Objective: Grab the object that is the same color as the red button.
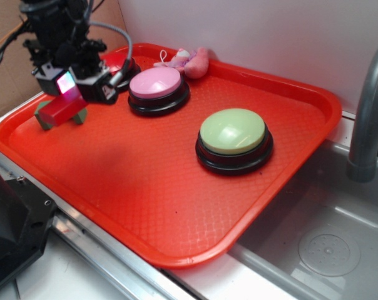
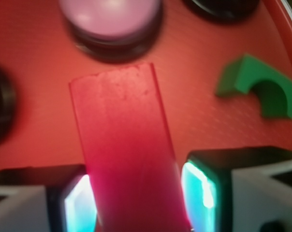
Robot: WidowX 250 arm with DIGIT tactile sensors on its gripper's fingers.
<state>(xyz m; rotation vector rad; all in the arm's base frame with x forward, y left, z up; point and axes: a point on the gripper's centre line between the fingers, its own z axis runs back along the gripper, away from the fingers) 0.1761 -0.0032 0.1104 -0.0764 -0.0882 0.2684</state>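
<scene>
My gripper [image 1: 65, 94] is shut on the object, a red rectangular block [image 1: 61, 110], over the left end of the red tray [image 1: 176, 187]. In the wrist view the red block [image 2: 126, 150] stands between the two glowing fingers [image 2: 199, 188] of the gripper [image 2: 138, 203] and reaches out ahead of them. Just behind the gripper sits the red button [image 1: 121, 62], partly hidden by it. Whether the block touches the tray I cannot tell.
A green arch block [image 2: 259, 84] lies on the tray beside the held block, its ends [image 1: 81, 115] showing behind it. The pink-topped button [image 1: 156, 84] [image 2: 109, 17] and green-topped button [image 1: 233, 132] stand further right. A pink plush [image 1: 189, 61] lies at the back rim. A sink [image 1: 326, 244] and faucet [image 1: 367, 112] are at right.
</scene>
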